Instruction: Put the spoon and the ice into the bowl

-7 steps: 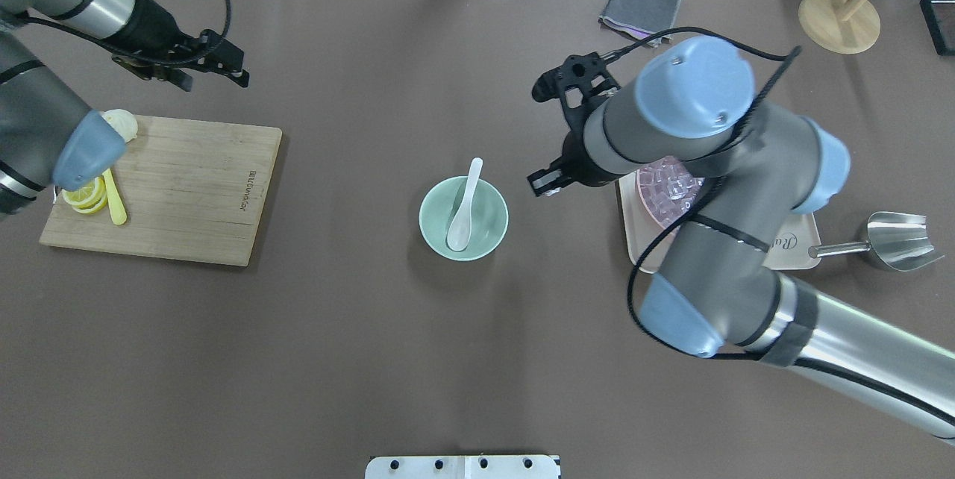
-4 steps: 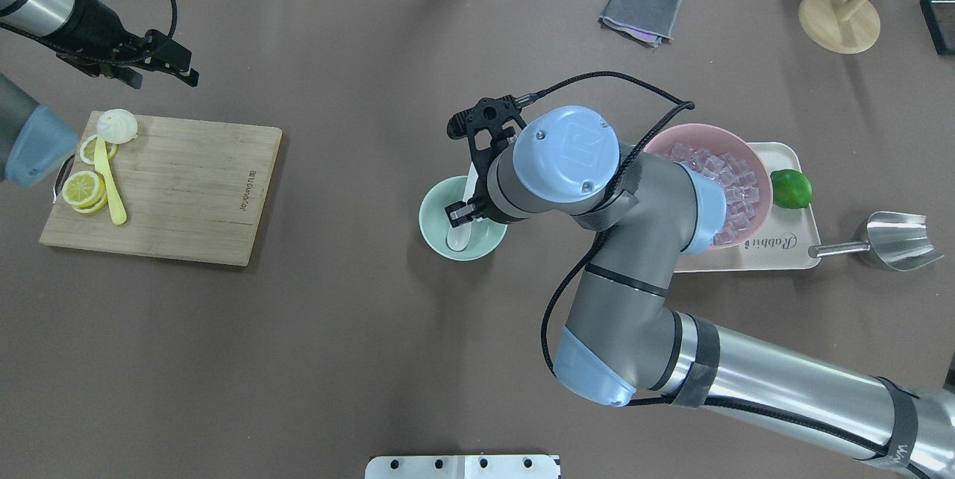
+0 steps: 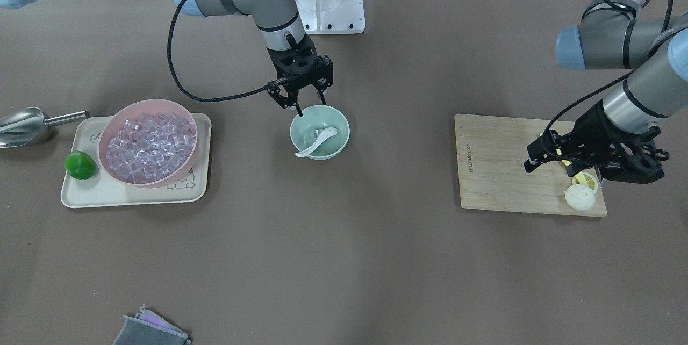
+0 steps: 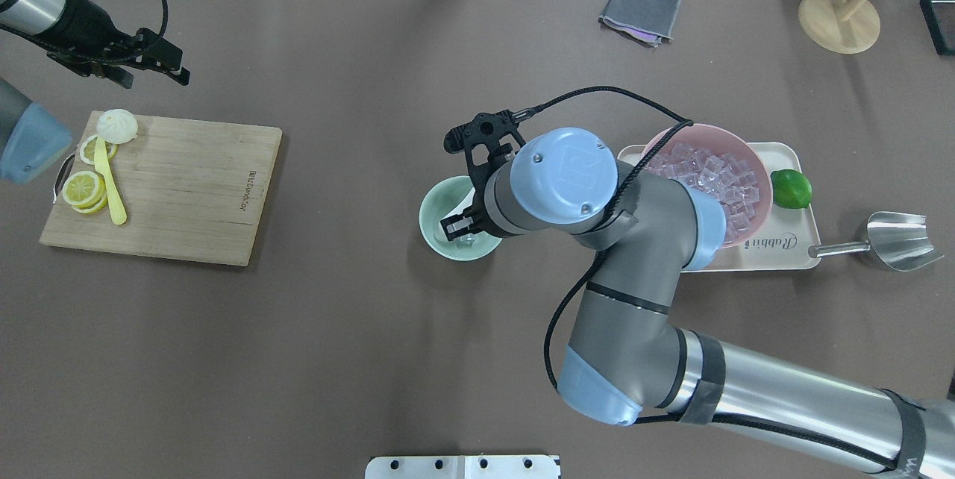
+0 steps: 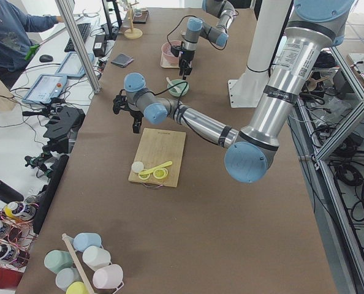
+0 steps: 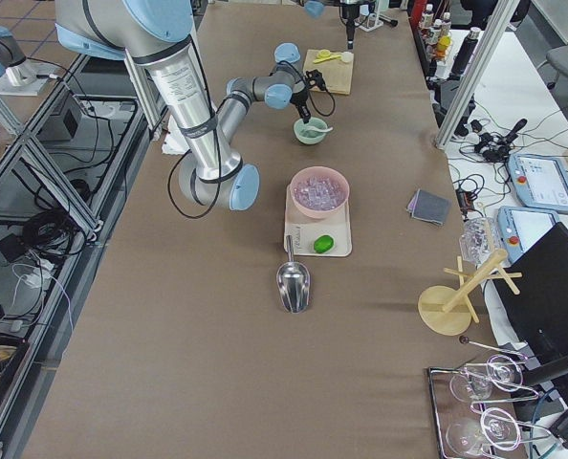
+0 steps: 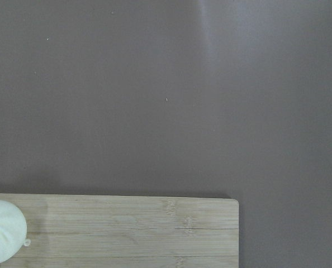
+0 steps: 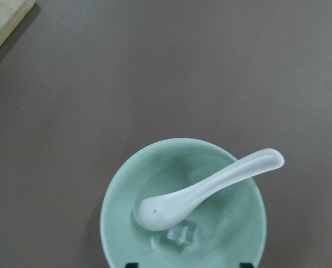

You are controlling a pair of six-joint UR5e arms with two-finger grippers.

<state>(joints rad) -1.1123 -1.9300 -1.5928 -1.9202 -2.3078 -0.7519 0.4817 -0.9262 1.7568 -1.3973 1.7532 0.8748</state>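
Observation:
The mint-green bowl (image 3: pixel 344 131) stands mid-table. The white spoon (image 3: pixel 317 143) lies in it, handle over the rim. One clear ice cube (image 8: pixel 180 233) lies in the bowl beside the spoon's scoop (image 8: pixel 160 209). My right gripper (image 3: pixel 312 108) hovers open and empty just above the bowl's rim (image 4: pixel 436 203). Its fingertips (image 8: pixel 131 264) show at the bottom edge of the right wrist view. Many more ice cubes (image 3: pixel 145 141) fill the pink bowl (image 4: pixel 701 128). My left gripper (image 4: pixel 181 67) is open and empty beyond the cutting board's far left corner.
A wooden cutting board (image 4: pixel 186 188) holds lemon slices (image 4: pixel 82 188), a yellow utensil (image 4: pixel 112 192) and a white bun (image 4: pixel 118 124). The pink bowl sits on a cream tray (image 4: pixel 783 244) with a lime (image 4: pixel 791 188). A steel scoop (image 4: pixel 899 240), grey cloth (image 4: pixel 642 9) and wooden stand (image 4: pixel 839 20) lie beyond.
My right gripper moved left from beside the pink bowl to over the green bowl, and an ice cube now lies in that bowl. My left gripper moved further left.

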